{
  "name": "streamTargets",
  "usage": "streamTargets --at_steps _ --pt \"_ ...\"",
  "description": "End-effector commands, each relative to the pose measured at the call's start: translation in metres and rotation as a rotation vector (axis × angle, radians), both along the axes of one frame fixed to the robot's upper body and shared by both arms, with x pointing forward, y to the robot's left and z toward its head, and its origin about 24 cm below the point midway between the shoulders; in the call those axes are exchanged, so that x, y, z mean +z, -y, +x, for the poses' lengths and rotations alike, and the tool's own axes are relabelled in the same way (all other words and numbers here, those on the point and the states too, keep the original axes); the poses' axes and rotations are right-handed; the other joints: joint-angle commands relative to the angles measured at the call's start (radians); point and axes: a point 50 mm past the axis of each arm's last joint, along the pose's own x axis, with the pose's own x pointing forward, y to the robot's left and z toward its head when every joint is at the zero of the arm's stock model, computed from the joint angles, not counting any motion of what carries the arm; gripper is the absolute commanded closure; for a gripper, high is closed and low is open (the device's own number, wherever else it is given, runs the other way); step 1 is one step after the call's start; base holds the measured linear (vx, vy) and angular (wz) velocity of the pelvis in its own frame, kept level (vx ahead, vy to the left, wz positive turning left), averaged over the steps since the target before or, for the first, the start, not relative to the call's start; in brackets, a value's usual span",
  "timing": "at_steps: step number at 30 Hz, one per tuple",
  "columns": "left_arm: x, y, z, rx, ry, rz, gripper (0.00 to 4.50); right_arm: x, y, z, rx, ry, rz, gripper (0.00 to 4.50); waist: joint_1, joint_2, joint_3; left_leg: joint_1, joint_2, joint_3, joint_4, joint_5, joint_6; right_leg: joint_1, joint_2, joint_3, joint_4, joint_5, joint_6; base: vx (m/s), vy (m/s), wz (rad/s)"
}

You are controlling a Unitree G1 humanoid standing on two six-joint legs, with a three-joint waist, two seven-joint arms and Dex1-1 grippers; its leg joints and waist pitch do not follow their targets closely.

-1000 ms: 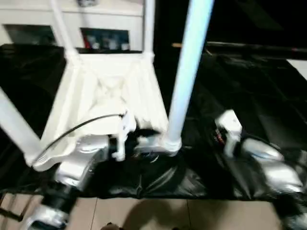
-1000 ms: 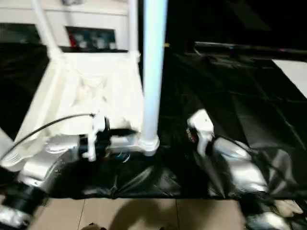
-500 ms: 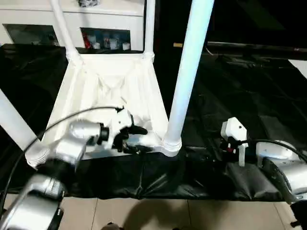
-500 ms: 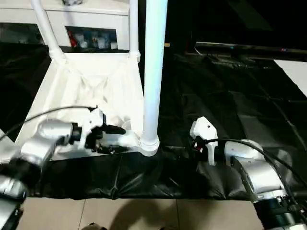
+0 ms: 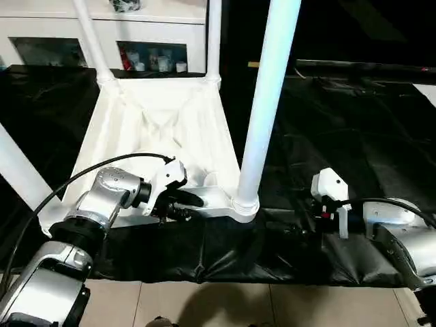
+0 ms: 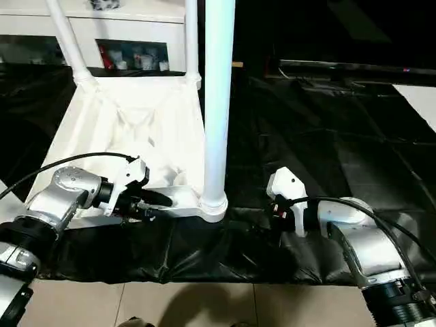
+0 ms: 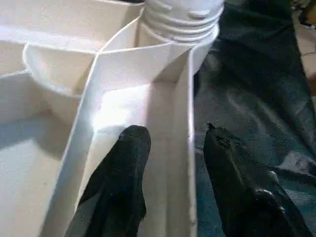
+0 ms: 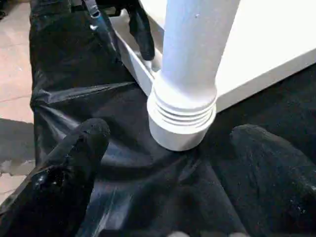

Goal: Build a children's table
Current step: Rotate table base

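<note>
The children's table lies upside down on black sheeting, its white ribbed tabletop [image 5: 157, 122] facing up. Legs stand in its corner sockets; the near right leg [image 5: 262, 122] rises from a ribbed collar [image 8: 181, 116]. My left gripper [image 5: 191, 202] is at the tabletop's near rim, just left of that collar. In the left wrist view its jaws [image 7: 170, 133] straddle the rim wall [image 7: 189, 103], one finger [image 7: 129, 153] inside the channel, the other outside on the sheet, with a small gap showing. My right gripper [image 8: 173, 133] is held open above the sheet, facing the collar.
Black sheeting [image 5: 354, 122] covers the work surface, and its front edge hangs over tiled floor [image 5: 238, 306]. A white cabinet with glass doors [image 5: 150, 30] stands behind the tabletop. A dark bar [image 5: 361, 67] lies at the back right.
My left gripper's fingers have drawn closer together and settled around the tabletop's near rim. The head view has steadied. My right gripper has stayed wide open near the collar.
</note>
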Motion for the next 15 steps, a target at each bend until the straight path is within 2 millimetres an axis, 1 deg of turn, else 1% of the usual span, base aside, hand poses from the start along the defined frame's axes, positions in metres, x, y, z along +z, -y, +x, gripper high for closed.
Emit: streamTargets --at_steps 1,2,3,5,6,7,10,11,12,14,15 --pt "0.001 -0.004 0.001 0.019 -0.003 0.015 2.7 0.001 -0.005 0.0 0.011 -0.005 0.009 0.0 0.004 0.003 -0.068 0.012 0.013 0.002 -0.07 -0.274 0.015 0.051 -0.047 0.029 -0.075 -0.255 -0.223 0.0 0.0 0.0" --pt "0.001 -0.005 0.001 0.019 -0.003 0.014 2.78 0.0 -0.005 0.0 0.011 -0.006 0.009 0.0 0.005 0.004 -0.068 0.012 0.013 0.002 -0.07 -0.273 0.015 0.051 -0.047 0.029 -0.075 -0.255 -0.223 0.0 0.0 0.0" --pt "0.001 -0.005 0.0 0.02 -0.005 0.013 2.78 -0.001 -0.006 0.001 0.004 -0.006 0.012 0.0 0.005 -0.001 -0.069 0.011 0.013 0.002 -0.07 -0.269 0.015 0.051 -0.047 0.029 -0.075 -0.251 -0.222 0.0 0.0 0.0" --pt "0.0 -0.006 -0.001 0.024 -0.007 0.015 3.09 -0.002 -0.008 0.003 -0.008 -0.006 0.021 0.0 0.006 0.002 -0.069 0.012 0.013 0.002 -0.071 -0.269 0.013 0.049 -0.047 0.029 -0.074 -0.25 -0.221 0.0 0.0 0.0" --pt "0.0 -0.007 -0.001 0.026 -0.007 0.016 3.09 -0.002 -0.009 0.004 -0.012 -0.005 0.025 0.0 0.007 0.003 -0.069 0.012 0.013 0.002 -0.071 -0.271 0.012 0.049 -0.048 0.029 -0.074 -0.254 -0.22 0.0 0.0 0.0" --pt "-0.002 -0.007 -0.002 0.025 -0.009 0.021 3.11 -0.002 -0.011 0.006 -0.027 0.001 0.034 0.0 0.008 0.0 -0.069 0.013 0.013 0.002 -0.071 -0.268 0.011 0.049 -0.048 0.029 -0.074 -0.255 -0.219 0.0 0.0 0.0" --pt "-0.003 -0.007 -0.003 0.019 -0.009 0.032 3.23 -0.004 -0.017 0.011 -0.053 0.009 0.047 0.0 0.007 0.002 -0.07 0.012 0.013 0.002 -0.072 -0.267 0.004 0.048 -0.048 0.029 -0.073 -0.26 -0.218 0.0 0.0 0.0" --pt "-0.003 -0.006 -0.004 0.008 -0.003 0.038 3.49 -0.006 -0.019 0.013 -0.058 0.008 0.05 0.0 0.008 0.003 -0.07 0.013 0.014 0.002 -0.072 -0.266 0.002 0.048 -0.048 0.03 -0.072 -0.254 -0.217 0.0 0.0 0.0" --pt "-0.003 -0.006 -0.004 0.003 0.002 0.042 3.49 -0.007 -0.022 0.015 -0.068 0.009 0.055 0.0 0.008 0.0 -0.07 0.013 0.014 0.002 -0.072 -0.262 0.002 0.048 -0.048 0.03 -0.072 -0.248 -0.217 0.0 0.0 0.0" --pt "-0.003 -0.005 -0.004 -0.007 0.005 0.043 3.62 -0.009 -0.026 0.018 -0.082 0.012 0.051 0.0 0.006 0.002 -0.071 0.012 0.013 0.003 -0.072 -0.255 -0.001 0.048 -0.049 0.03 -0.07 -0.237 -0.22 0.0 0.0 0.0" --pt "-0.004 -0.005 -0.005 -0.012 0.005 0.045 3.76 -0.011 -0.027 0.019 -0.085 0.015 0.041 0.0 0.007 0.003 -0.069 0.013 0.013 0.003 -0.072 -0.26 -0.004 0.047 -0.049 0.03 -0.072 -0.245 -0.217 0.0 0.0 0.0"
